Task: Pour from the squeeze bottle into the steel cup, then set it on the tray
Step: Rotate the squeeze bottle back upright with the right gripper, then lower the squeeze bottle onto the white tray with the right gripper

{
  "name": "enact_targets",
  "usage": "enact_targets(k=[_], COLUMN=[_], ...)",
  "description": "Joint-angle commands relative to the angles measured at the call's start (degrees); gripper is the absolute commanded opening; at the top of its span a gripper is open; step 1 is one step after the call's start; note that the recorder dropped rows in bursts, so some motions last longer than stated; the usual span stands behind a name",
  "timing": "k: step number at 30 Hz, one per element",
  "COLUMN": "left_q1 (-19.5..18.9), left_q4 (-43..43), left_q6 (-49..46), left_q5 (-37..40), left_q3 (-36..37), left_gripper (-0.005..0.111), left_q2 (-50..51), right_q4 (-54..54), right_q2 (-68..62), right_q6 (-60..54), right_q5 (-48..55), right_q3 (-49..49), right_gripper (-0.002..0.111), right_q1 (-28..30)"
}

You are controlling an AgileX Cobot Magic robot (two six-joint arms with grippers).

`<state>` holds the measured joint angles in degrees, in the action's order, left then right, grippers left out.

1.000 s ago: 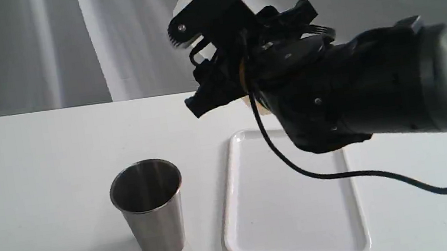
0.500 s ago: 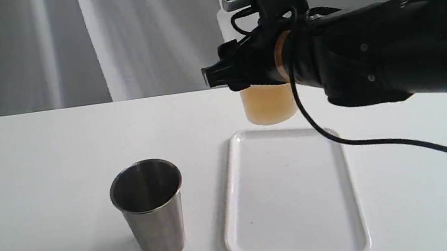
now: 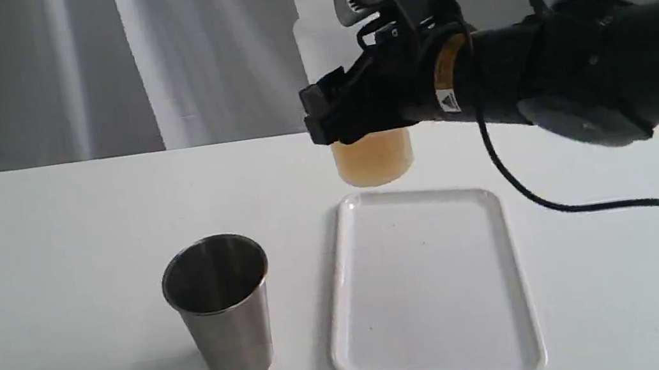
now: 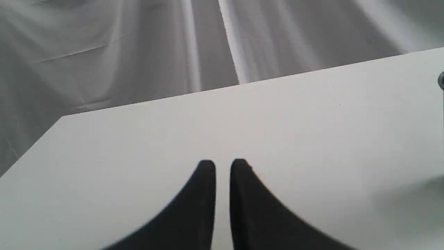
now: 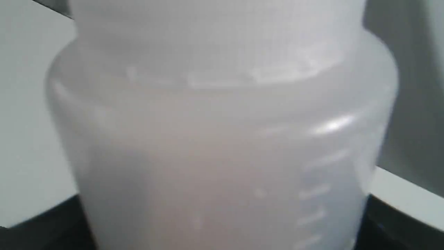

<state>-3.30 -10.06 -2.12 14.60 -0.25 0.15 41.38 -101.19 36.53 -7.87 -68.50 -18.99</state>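
Note:
The translucent squeeze bottle (image 3: pixel 353 78) hangs nearly upright in the air above the far edge of the white tray (image 3: pixel 428 287), amber liquid at its bottom. My right gripper (image 3: pixel 351 111) is shut on its middle; the bottle (image 5: pixel 222 139) fills the right wrist view. The steel cup (image 3: pixel 222 310) stands upright on the table left of the tray, and only a sliver of the cup (image 4: pixel 441 80) shows at the edge of the left wrist view. My left gripper (image 4: pixel 223 166) hovers over bare table, fingers nearly together and holding nothing.
A white table (image 3: pixel 55 249) carries everything, with grey draped cloth (image 3: pixel 93 63) behind it. A black cable (image 3: pixel 565 207) droops from the right arm over the table to the right of the tray.
The right arm has swung the bottle from a tilted pose to nearly upright and shifted it slightly left. The cup and tray have not moved.

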Motion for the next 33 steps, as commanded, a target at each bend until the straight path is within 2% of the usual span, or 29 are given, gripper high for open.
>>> enact_targets(k=[1,5,9,18,22,33], left_q1=[-0.14,-0.14,-0.14,-0.14,-0.14,-0.14], left_q4=[0.02,0.02,0.02,0.02,0.02,0.02], left_q6=[0.41,0.41,0.31,0.31,0.41,0.3], left_q5=[-0.71,-0.71,-0.71,-0.71,-0.71,-0.71], left_q3=[0.25,0.25,0.25,0.25,0.25,0.25], left_gripper=[0.008,0.008,0.008,0.008,0.008,0.008], left_q2=[-0.15,-0.15,-0.15,-0.15,-0.15,-0.15], right_q4=[-14.2,-25.2,-32.16,-34.34,-39.63,-39.44], right_q2=[0.94,0.94,0.45,-4.15,-6.88,-11.61], right_q6=[-18.34,-29.63,-35.58,-39.45,-39.45,-39.5], right_q5=[-11.73,-25.77,-33.87,-44.94,-51.29,-52.72], right_q3=[4.91,12.19,17.15,21.69,23.41,24.04], right_gripper=[0.0,0.0,0.0,0.0,0.0,0.0], right_q1=[0.46,0.46,0.46,0.46,0.46,0.46])
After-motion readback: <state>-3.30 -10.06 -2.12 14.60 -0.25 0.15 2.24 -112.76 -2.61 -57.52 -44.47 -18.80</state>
